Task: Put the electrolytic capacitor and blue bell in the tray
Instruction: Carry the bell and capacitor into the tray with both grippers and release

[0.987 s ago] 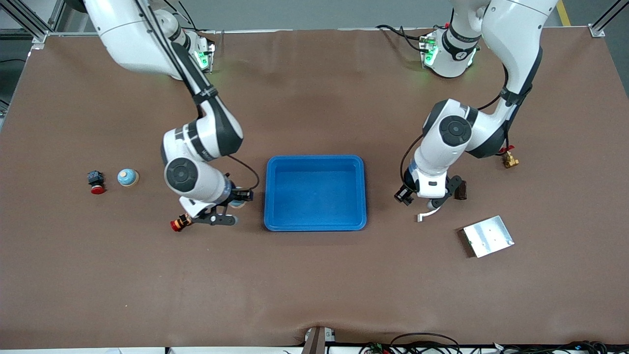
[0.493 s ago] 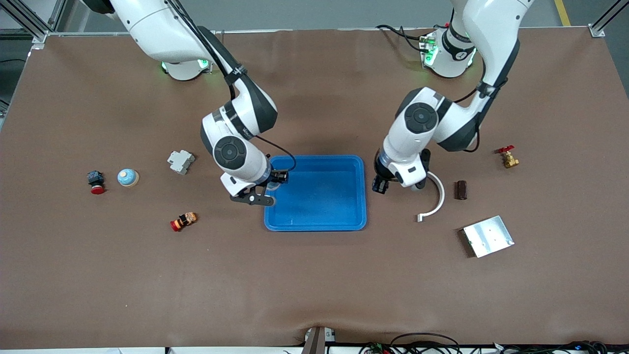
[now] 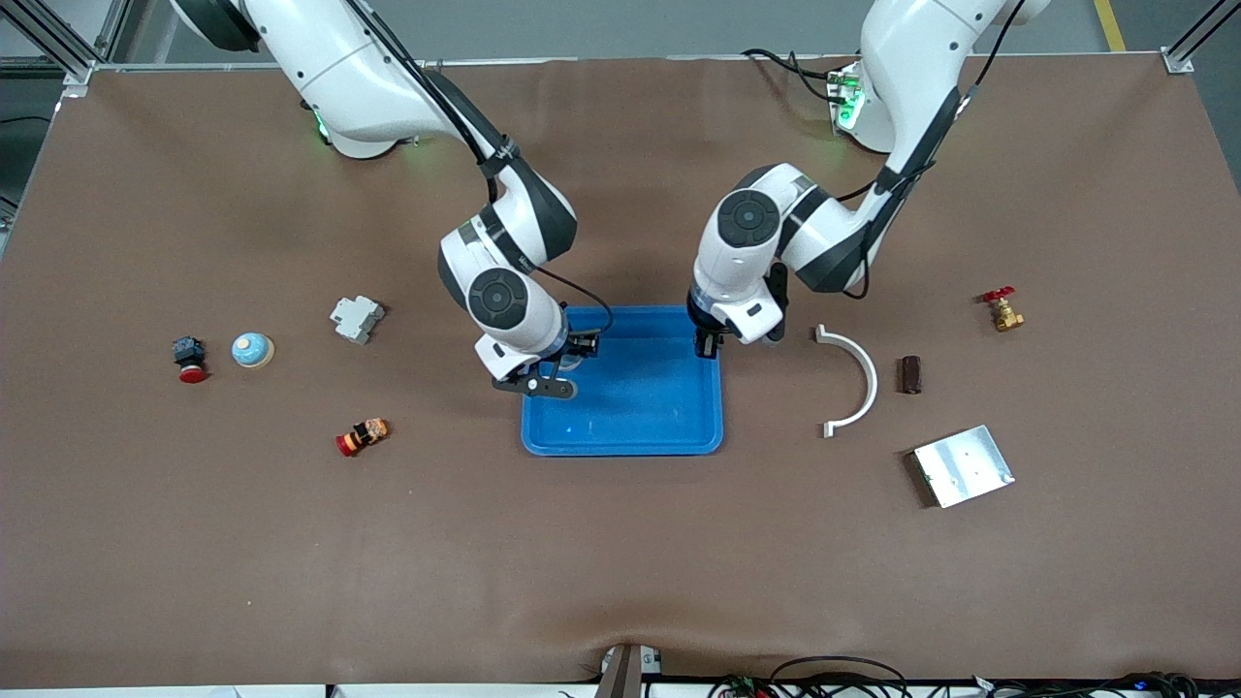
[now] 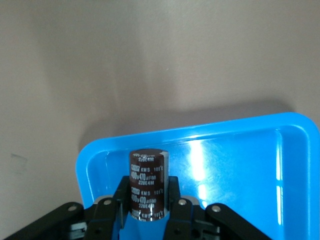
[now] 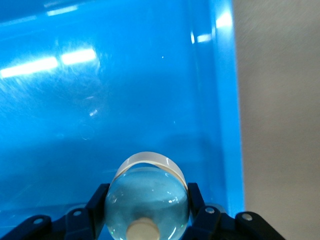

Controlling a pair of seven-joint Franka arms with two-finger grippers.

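Note:
The bright-blue tray (image 3: 718,388) lies mid-table. My right gripper (image 3: 570,366) hangs over the tray's end toward the right arm, shut on a pale blue bell (image 5: 150,200) with a cream button; the tray floor (image 5: 100,115) fills the view under it. My left gripper (image 3: 707,343) is over the tray's corner toward the left arm, on the side farther from the front camera. It is shut on a dark brown electrolytic capacitor (image 4: 147,175) that stands upright between the fingers (image 4: 172,197), above the tray rim (image 4: 90,160).
Toward the right arm's end lie a second blue bell (image 3: 252,349), a red-and-black button (image 3: 189,359), a grey breaker (image 3: 356,318) and a red-orange part (image 3: 362,436). Toward the left arm's end are a white curved bracket (image 3: 857,380), a dark brown cylinder (image 3: 908,373), a silver plate (image 3: 963,465) and a brass valve (image 3: 1002,310).
Both arms have swung in from their sides of the table to the tray, each carrying its thing. The grey breaker and the white bracket are uncovered now.

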